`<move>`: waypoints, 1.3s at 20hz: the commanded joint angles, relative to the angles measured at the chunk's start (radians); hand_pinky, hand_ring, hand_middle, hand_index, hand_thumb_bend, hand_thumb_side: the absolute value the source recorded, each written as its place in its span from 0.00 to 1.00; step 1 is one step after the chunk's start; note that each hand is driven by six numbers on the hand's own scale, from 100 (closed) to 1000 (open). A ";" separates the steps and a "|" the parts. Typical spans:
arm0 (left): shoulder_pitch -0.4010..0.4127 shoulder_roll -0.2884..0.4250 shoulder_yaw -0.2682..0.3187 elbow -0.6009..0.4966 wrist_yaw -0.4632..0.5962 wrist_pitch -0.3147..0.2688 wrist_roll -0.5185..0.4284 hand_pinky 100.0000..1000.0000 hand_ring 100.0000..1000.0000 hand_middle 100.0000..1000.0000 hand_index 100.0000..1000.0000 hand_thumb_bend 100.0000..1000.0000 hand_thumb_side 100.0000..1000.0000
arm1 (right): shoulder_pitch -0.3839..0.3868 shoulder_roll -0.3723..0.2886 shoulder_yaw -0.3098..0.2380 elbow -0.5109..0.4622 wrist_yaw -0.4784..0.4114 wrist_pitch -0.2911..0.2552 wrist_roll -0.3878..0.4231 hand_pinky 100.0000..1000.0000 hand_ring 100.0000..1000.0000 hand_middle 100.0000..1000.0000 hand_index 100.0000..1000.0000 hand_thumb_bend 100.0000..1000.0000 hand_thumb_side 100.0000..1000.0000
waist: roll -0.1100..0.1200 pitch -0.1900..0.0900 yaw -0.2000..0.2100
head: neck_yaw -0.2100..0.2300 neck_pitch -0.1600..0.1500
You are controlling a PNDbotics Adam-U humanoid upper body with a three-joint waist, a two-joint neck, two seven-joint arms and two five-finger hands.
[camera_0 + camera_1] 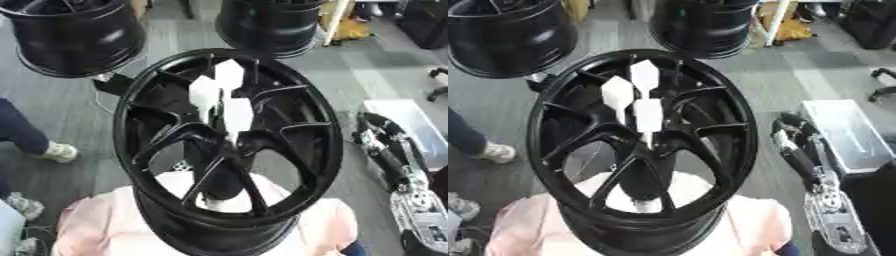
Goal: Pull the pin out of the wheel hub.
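Note:
A black spoked wheel hub stands tilted in the middle, resting on a pale pink round surface. Three white pins with blocky tops stick up out of its centre: one at the back, one on the left and one at the front. My right arm comes up along the right side. Its dark right hand hangs beside the hub's right rim, apart from the pins and holding nothing that I can see. My left hand shows in neither view.
Two more black wheels stand on the grey floor behind, at top left and top middle. A pale open box lies right of my arm. A person's legs and shoes are at the left edge.

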 commanded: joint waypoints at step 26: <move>-0.545 0.855 -0.605 0.225 -0.037 -0.554 -0.303 0.71 0.62 0.64 0.74 0.39 0.45 | -0.003 -0.043 0.018 -0.006 0.017 0.001 0.026 0.63 0.59 0.72 0.77 0.13 0.41 | 0.055 -0.039 -0.064 | 0.050 0.006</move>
